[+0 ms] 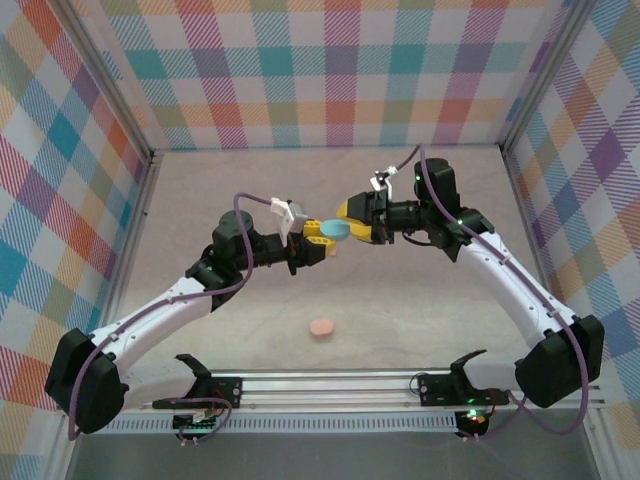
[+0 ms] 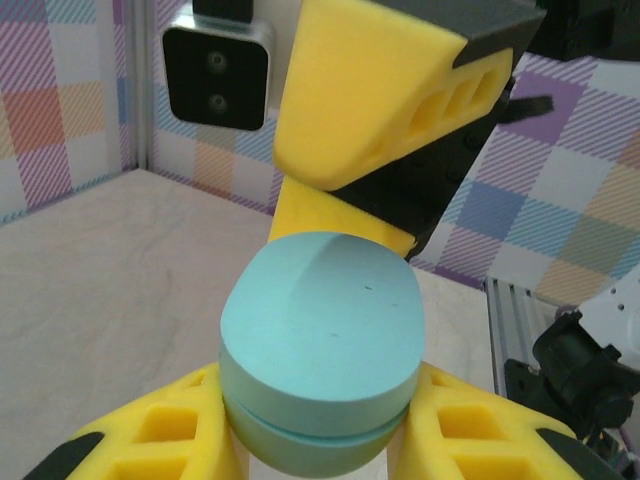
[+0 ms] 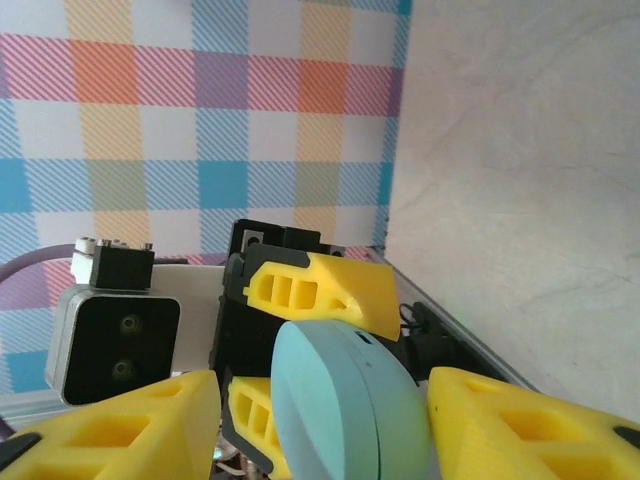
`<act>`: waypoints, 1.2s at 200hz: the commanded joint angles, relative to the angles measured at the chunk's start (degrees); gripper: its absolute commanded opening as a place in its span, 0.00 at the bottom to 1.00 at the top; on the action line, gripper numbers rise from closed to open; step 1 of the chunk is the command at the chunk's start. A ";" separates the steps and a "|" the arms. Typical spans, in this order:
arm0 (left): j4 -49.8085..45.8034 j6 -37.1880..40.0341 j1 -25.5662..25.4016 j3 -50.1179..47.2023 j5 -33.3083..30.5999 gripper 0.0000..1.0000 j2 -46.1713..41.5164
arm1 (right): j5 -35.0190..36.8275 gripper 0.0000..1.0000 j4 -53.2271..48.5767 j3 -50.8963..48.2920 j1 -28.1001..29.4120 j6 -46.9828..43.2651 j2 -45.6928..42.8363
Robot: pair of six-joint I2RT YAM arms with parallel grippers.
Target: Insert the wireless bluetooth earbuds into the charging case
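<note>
A light blue oval charging case (image 1: 338,230) hangs closed above the middle of the table. My left gripper (image 1: 318,232) is shut on it, its yellow fingers (image 2: 150,430) pressed on both flat faces of the case (image 2: 320,340). My right gripper (image 1: 354,228) faces it from the right and stands open. In the right wrist view its fingers (image 3: 130,420) flank the case (image 3: 350,410) with a gap on the left side. The earbuds are out of view.
A pink oval case (image 1: 322,327) lies on the table near the front rail (image 1: 330,385). A small pink thing (image 1: 335,252) shows on the table just under the grippers. Checked walls enclose the table on three sides.
</note>
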 commanded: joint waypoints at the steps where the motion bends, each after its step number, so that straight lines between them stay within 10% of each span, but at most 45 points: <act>1: 4.22 -1.86 -0.07 2.59 1.37 0.00 0.86 | -4.56 0.56 8.47 -2.20 0.26 5.79 0.15; 191: -1.88 1.17 -0.34 7.59 0.37 0.01 5.98 | -9.78 0.29 17.93 -4.78 0.54 12.18 2.40; 213: -2.91 1.40 -0.33 7.63 0.09 0.12 5.58 | -9.42 0.27 18.94 -4.89 0.54 12.84 3.13; 240: -5.17 1.87 -0.34 6.85 -2.21 0.60 4.13 | -9.01 0.27 19.84 -4.89 -0.34 13.28 4.02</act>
